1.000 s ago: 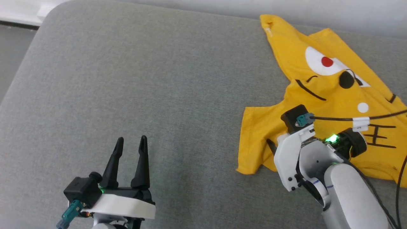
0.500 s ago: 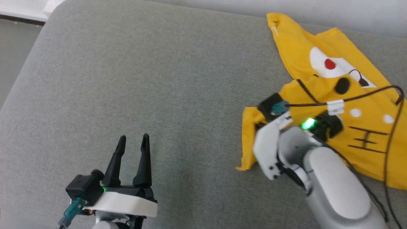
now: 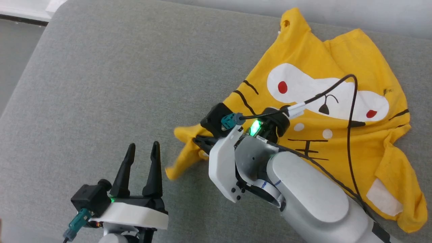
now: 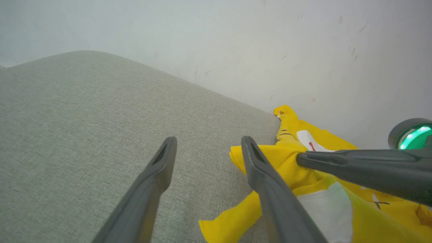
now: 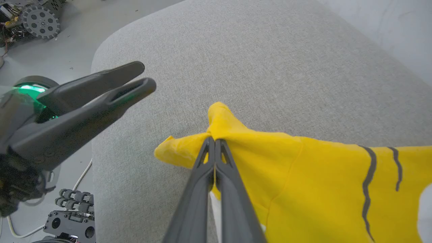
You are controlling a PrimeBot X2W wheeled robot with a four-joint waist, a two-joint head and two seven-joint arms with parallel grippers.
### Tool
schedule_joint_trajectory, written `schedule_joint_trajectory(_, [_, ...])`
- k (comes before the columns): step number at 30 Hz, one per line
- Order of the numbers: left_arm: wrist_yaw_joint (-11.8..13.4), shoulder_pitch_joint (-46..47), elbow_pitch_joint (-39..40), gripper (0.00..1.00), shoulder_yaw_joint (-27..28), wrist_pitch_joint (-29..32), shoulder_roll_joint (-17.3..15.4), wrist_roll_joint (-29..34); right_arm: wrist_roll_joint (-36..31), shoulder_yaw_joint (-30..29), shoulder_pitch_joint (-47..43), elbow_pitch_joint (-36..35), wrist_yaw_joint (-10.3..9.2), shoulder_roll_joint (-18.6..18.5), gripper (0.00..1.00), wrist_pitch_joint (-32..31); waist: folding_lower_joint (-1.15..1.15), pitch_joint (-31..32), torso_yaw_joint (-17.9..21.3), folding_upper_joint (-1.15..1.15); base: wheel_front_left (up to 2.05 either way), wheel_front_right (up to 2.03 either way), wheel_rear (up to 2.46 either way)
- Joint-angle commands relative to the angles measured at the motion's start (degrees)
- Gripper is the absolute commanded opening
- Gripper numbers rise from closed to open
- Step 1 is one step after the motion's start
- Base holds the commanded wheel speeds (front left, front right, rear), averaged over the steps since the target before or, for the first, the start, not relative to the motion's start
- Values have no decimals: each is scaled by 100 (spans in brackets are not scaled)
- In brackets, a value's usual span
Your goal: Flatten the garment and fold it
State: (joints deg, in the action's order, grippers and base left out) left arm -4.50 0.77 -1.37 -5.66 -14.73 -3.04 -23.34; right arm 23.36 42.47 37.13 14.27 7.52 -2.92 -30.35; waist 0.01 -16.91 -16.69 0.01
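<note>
On the grey cushion (image 3: 101, 67), right claw (image 5: 214, 141) pinches the garment (image 3: 381, 152) by a corner: best drawn low, outward; left claw (image 3: 143, 145) gapes wide.

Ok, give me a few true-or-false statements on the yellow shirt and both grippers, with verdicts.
1. The right gripper is shut on an edge of the garment. True.
2. The left gripper grips the garment too. False: it is open and holds nothing, above the grey cushion.
3. The garment lies printed side up. True.
4. The garment is folded neatly in half. False: it lies unfolded and wrinkled.
</note>
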Motion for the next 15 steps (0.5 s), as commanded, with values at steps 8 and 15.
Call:
schedule_joint_trajectory(8, [32,96,-42,100,-32,-27,16,-44,-124,-215,-8,565,-3,3,100,466,-1,7,66,-1,0,0,0])
schedule_joint_trajectory(15, [32,-8,18,100,30,-27,16,71,-1160,-1661,-460,-23,-3,-127,100,846,-1,126,359,-1,0,0,0])
